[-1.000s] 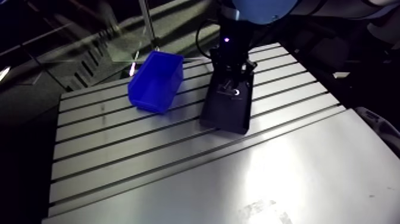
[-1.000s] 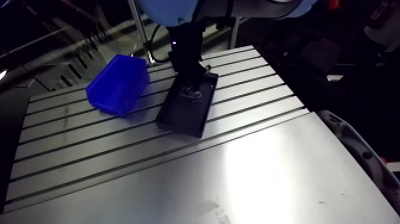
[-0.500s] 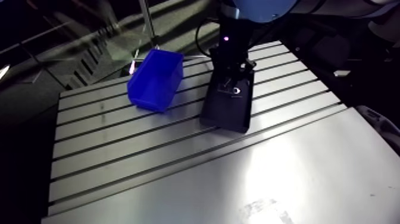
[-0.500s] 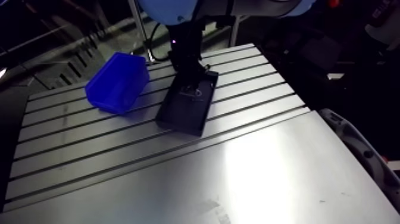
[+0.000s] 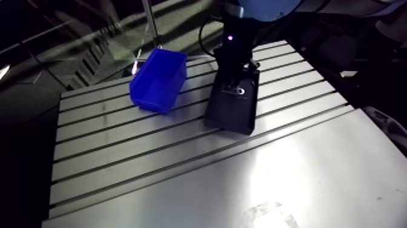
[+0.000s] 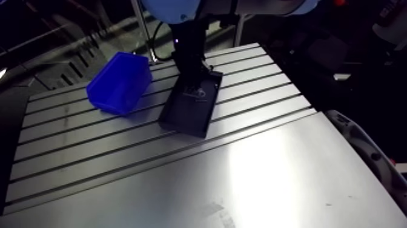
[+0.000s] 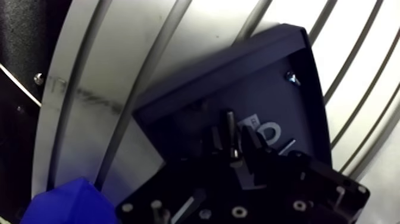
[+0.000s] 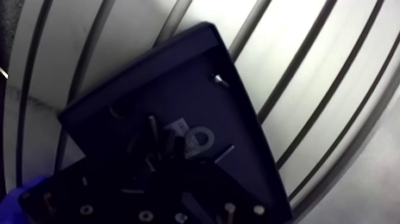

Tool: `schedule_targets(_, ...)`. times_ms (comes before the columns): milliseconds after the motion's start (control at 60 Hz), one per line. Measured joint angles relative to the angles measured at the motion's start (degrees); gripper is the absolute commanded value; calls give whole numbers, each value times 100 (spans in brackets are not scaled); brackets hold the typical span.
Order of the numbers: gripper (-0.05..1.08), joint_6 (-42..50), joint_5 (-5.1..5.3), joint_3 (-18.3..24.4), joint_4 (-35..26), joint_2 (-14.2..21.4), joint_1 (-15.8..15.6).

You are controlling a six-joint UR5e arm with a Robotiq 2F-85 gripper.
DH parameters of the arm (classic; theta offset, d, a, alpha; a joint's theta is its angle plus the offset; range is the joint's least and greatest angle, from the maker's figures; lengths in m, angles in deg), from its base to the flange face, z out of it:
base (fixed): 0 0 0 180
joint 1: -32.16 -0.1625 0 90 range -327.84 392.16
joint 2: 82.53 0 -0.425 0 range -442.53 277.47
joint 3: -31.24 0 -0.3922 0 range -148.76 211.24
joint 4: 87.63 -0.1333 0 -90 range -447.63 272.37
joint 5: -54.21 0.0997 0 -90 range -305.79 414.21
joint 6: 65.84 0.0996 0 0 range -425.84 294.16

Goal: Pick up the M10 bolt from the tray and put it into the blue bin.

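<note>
The slotted aluminium counter (image 5: 151, 151) carries two things on its far half. The blue bin (image 5: 158, 80) stands open side up. The black tray (image 5: 233, 112) lies at about 3 o'clock of the bin, with a strip of bare counter between them. The tray's long side runs across the slots.

In the arm view the gripper (image 5: 233, 88) comes straight down into the far end of the tray, low over its floor.

In the wrist view, taking straight ahead of the gripper (image 7: 238, 143) as 12 o'clock, a white ring mark (image 7: 272, 134) printed on the tray floor sits just beside the tip at about 3 o'clock. A small shiny piece (image 7: 291, 76) lies alone in the tray's corner at about 1 o'clock, well apart from the tip. A corner of the bin shows at about 8 o'clock, outside the tray.

The tip is dark against the dark floor. A slim dark shape stands there, but I cannot tell whether it is the M10 bolt or part of the gripper. I also cannot tell whether the gripper is open or closed. The bolt is not plainly visible anywhere, and nothing shows inside the bin.
</note>
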Motion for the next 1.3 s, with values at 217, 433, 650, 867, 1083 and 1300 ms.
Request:
schedule_targets(217,72,1,-1,2,0,-11,-6)
schedule_targets(433,79,2,-1,7,-1,-31,-14)
schedule_targets(650,96,5,-3,27,0,-34,-21)
schedule_targets(867,103,7,2,54,-7,-6,-28)
schedule_targets(1083,105,-19,-5,157,-122,286,-58)
schedule_targets(1300,105,-246,-5,306,-444,622,-79)
